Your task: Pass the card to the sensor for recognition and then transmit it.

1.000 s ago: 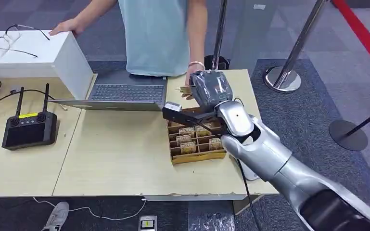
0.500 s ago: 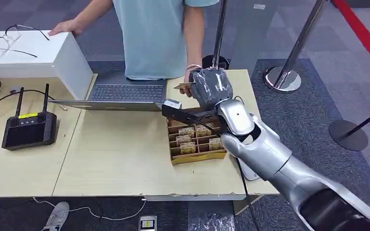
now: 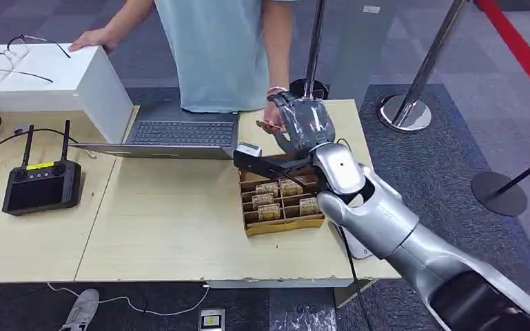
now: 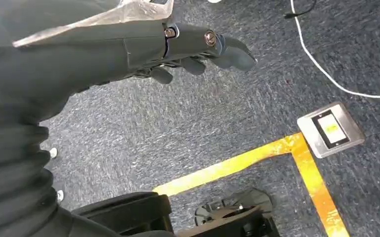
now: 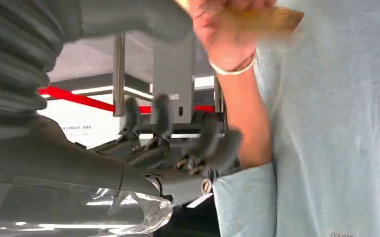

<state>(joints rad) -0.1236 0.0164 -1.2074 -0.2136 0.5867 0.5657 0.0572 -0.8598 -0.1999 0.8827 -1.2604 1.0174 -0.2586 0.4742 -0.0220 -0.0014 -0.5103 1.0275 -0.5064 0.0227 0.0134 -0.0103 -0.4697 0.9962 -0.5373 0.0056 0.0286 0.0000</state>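
Observation:
My right hand [image 3: 307, 124] is raised over the table's far edge, with its fingers spread and nothing in them. Right beside it a person's hand [image 3: 271, 114] holds the tan card [image 3: 269, 126]. In the right wrist view the card [image 5: 269, 19] sits in the person's fingers [image 5: 217, 34], clear of my hand [image 5: 178, 148]. The black sensor [image 3: 249, 153] with a white top stands by the cardboard card box [image 3: 282, 224], below my right hand. My left hand [image 4: 192, 49] hangs over the carpet, fingers loosely out and holding nothing.
An open laptop [image 3: 179, 132] lies left of the sensor, beside a white box [image 3: 103, 89] with glasses on top. A black remote controller [image 3: 41, 185] sits at the table's left. Stanchion bases [image 3: 405, 114] stand on the floor to the right. A person stands behind the table.
The card has passed from my right hand to the person's hand. My right hand's fingers have spread apart. The person has shifted slightly left.

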